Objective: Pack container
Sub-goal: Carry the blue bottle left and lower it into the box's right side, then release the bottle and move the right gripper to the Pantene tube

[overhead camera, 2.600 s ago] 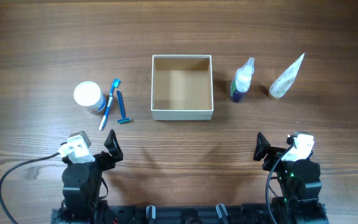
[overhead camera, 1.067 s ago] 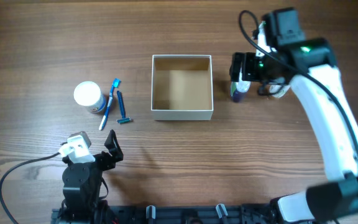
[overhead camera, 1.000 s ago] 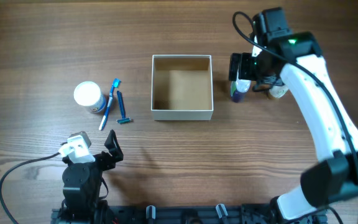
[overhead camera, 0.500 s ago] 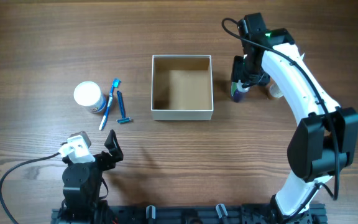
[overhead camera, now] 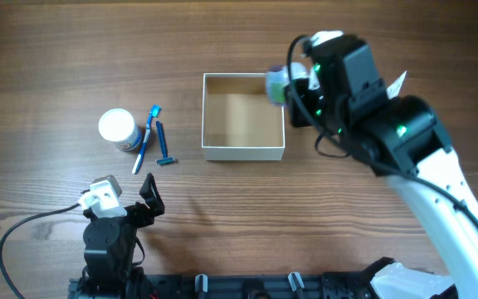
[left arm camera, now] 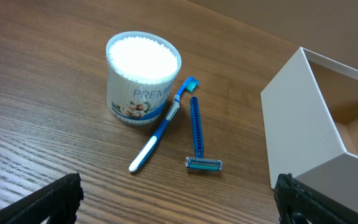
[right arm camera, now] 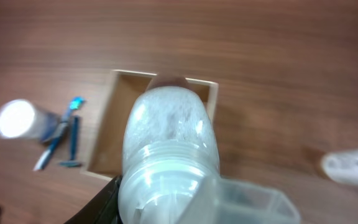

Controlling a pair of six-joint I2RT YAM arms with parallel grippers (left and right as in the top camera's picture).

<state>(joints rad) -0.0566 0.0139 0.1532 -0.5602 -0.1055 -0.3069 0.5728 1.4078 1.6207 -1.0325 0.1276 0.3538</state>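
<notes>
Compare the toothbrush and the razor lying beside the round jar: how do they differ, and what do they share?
The toothbrush is longer, blue and white; the razor is shorter, all blue. The toothbrush lies slanted next to the jar; the razor lies on its far side, nearer the container. Both lie flat on the table, outside the container.

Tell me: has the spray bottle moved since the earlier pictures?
Yes. The spray bottle moved left, from right of the container to over its right wall.

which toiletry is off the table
The clear bottle, held by the right pincer over the container's rim; jar, toothbrush, razor and tube rest on the table.
</notes>
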